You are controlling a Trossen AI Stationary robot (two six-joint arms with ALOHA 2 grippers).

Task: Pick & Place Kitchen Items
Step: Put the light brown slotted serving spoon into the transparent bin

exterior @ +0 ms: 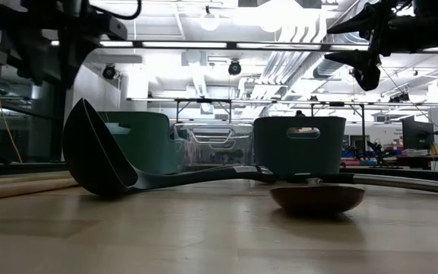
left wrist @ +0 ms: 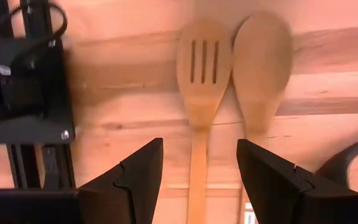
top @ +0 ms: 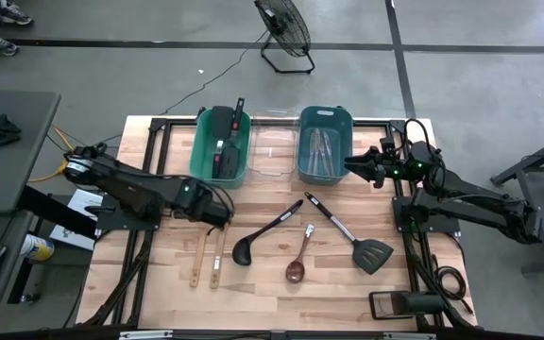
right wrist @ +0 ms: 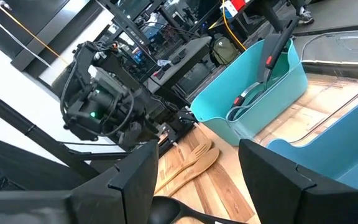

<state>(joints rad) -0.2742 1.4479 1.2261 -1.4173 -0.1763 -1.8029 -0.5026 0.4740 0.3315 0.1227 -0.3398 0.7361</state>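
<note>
My left gripper (top: pixel 220 215) hangs open, pointing down over the head ends of a slotted wooden spatula (left wrist: pixel 202 62) and a wooden spoon (left wrist: pixel 261 62). These lie side by side flat on the table (top: pixel 196 260), and the gripper touches neither. To their right lie a black ladle (top: pixel 264 234), a dark wooden spoon (top: pixel 297 262) and a black slotted spatula (top: pixel 355 238). My right gripper (top: pixel 349 166) waits open and level beside the blue bin's right near corner, holding nothing.
Along the far edge stand a green bin (top: pixel 221 146) with black and red-handled utensils, a clear bin (top: pixel 274 144) and a blue bin (top: pixel 322 144) with silver cutlery. Black frame rails (top: pixel 149 179) run along both table sides. A dark device (top: pixel 406 303) sits at the near right corner.
</note>
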